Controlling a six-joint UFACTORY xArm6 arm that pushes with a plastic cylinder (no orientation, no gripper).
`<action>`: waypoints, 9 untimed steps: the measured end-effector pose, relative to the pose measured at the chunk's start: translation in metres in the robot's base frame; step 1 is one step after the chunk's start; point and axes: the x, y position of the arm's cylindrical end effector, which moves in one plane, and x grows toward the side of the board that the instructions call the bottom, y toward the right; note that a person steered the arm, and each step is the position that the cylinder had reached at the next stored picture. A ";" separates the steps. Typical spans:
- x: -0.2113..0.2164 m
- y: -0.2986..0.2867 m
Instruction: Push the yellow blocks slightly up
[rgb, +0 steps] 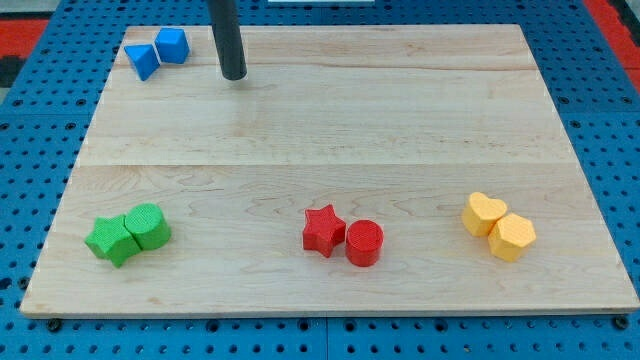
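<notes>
The wooden table (330, 120) carries paired blocks. My tip (234, 76) stands near the blue pair (158, 53), well apart from the yellow heart (484, 213) and yellow hexagon (513, 237); no hand exists, so nothing is held.

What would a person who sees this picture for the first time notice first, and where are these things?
Four bright pairs of blocks stand out on the pale wooden board: the yellow blocks at the view's bottom right, a red star touching a red cylinder at bottom centre, green blocks at bottom left, blue blocks at top left. My tip rests at the top, just right of the blue pair, far from the yellow ones.
</notes>
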 end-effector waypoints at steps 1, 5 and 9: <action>0.000 0.007; 0.068 0.086; 0.158 0.277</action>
